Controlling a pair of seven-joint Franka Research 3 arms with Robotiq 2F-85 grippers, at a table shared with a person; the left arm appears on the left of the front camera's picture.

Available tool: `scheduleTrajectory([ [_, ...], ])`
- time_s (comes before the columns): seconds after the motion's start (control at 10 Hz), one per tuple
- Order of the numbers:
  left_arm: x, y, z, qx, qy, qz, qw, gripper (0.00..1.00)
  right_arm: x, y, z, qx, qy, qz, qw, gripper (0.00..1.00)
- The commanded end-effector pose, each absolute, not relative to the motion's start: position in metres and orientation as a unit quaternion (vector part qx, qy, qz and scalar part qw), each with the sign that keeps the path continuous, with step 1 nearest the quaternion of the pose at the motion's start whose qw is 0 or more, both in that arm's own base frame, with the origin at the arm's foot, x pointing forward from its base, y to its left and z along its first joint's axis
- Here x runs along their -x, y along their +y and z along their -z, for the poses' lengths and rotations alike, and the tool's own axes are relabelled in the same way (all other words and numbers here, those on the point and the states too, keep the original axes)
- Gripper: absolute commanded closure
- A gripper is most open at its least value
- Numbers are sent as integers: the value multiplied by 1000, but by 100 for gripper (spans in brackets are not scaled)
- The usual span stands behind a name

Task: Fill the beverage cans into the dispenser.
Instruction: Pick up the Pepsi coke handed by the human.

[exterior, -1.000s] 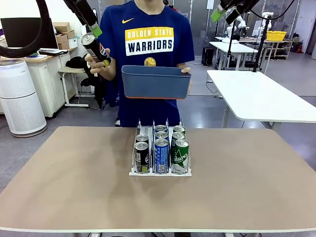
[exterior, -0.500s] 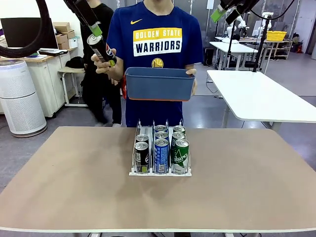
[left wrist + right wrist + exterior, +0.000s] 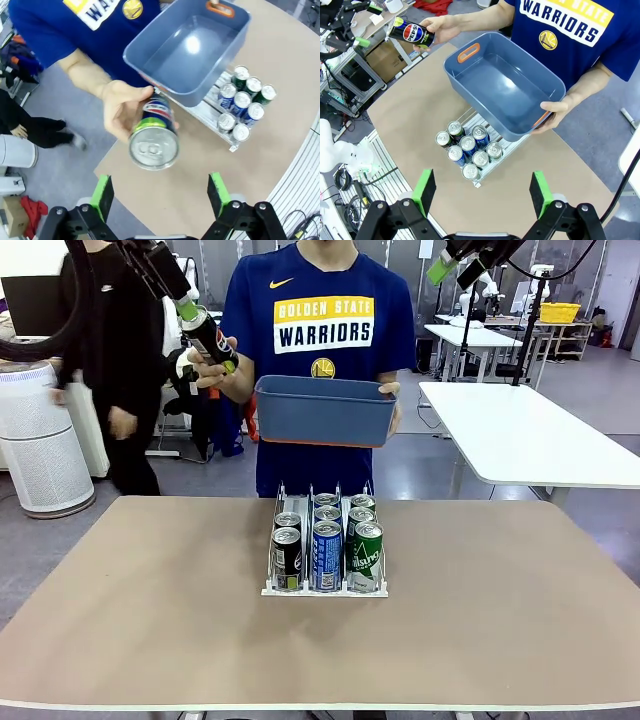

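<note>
Two sets of jaws stood open as the left gripper [image 3: 159,197] faced a black silver-topped can [image 3: 154,135] the person's hand [image 3: 207,368] had brought nearer; eight cans filled the white wire-lane dispenser [image 3: 325,589] on the brown surface [image 3: 150,610].

Both grippers [image 3: 160,192] [image 3: 482,192] raised, jaws wide apart

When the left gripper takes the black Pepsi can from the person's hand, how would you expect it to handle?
The slim black metal can looks rigid, so probably firm between the pads. Its smooth round wall may slip or roll. Being tall and narrow, it could tip easily if set down.
</note>
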State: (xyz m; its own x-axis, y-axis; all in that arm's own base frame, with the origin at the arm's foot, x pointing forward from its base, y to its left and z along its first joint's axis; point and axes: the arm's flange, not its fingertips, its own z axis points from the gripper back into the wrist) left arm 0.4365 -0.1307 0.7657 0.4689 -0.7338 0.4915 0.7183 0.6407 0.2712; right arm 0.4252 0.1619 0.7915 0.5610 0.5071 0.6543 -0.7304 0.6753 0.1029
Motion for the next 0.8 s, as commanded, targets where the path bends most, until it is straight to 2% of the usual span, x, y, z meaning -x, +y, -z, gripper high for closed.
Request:
scheduleTrajectory([
  [0.0, -440, -127, -755, -16, -302, 406, 862, 0, -424, 162, -791, -185, -300, -357, 865, 0],
  [0.4, -459, -118, -732, 23, -332, 415, 847, 0, -424, 162, -791, -185, -300, -357, 865, 0],
  [0.7, -467, -114, -718, 24, -333, 417, 845, 0, -424, 162, -791, -185, -300, -357, 865, 0],
])
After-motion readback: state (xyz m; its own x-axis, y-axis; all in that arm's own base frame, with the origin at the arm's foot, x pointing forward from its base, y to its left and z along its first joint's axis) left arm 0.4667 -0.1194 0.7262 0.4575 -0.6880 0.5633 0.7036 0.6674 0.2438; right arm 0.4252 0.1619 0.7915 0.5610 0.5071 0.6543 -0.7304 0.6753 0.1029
